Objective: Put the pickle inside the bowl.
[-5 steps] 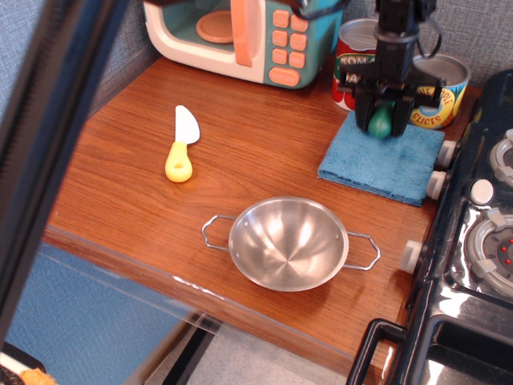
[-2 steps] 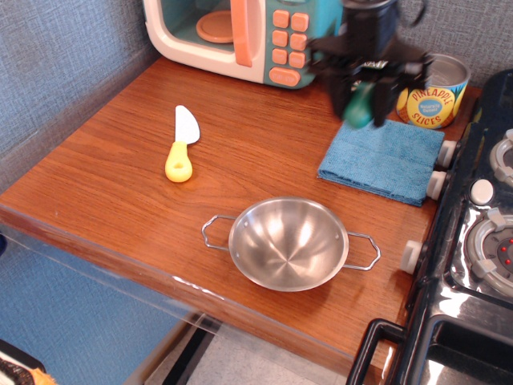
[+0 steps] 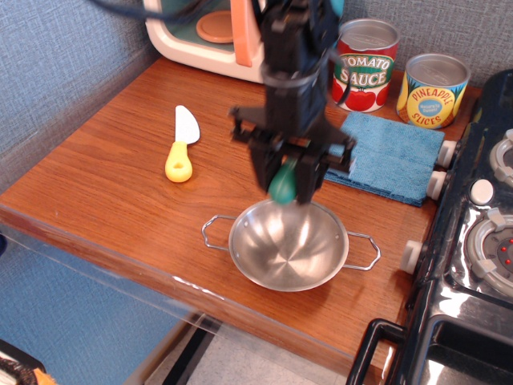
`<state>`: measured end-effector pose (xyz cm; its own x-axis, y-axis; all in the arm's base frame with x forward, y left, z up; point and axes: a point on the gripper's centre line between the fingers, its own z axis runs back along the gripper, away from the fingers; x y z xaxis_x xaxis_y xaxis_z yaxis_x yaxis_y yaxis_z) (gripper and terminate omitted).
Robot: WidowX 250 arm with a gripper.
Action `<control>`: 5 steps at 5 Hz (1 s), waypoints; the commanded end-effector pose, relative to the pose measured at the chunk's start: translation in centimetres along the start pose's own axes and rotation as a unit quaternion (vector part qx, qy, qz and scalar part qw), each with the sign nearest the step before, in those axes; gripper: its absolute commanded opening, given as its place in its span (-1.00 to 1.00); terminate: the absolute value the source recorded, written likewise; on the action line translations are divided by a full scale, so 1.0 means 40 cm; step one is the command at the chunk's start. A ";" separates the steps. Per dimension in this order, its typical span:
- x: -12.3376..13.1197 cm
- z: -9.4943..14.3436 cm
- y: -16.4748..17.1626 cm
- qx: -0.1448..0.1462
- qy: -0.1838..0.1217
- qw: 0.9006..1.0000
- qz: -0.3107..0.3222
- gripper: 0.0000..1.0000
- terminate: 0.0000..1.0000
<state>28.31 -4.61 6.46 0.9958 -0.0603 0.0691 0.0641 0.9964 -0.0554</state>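
Your robot arm (image 3: 292,56) is black all over, with a blocky, boxy shape. You can see a thin black cable looping near its top. At the bottom, your tool (image 3: 289,178) is black too, with two short flat fingers (image 3: 262,170).

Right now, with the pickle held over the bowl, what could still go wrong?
The gripper holds the pickle roughly above the middle of the steel bowl, but a release off to one side might clip the rim and send it onto the wooden counter. The bowl is shallow and smooth, so the rounded pickle could bounce or roll out. Descending further, the fingers might strike the rim and shove the bowl toward the counter's near edge.
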 end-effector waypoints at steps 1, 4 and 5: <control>-0.031 0.001 -0.006 0.002 -0.003 1.000 -0.024 -1.00 -1.00; -0.037 0.002 -0.030 0.006 -0.007 0.999 -0.036 1.00 -1.00; -0.027 0.061 -0.002 0.004 -0.030 0.999 -0.023 1.00 -1.00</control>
<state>26.53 -4.55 7.43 0.9918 -0.0974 0.0828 0.1010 0.9941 -0.0400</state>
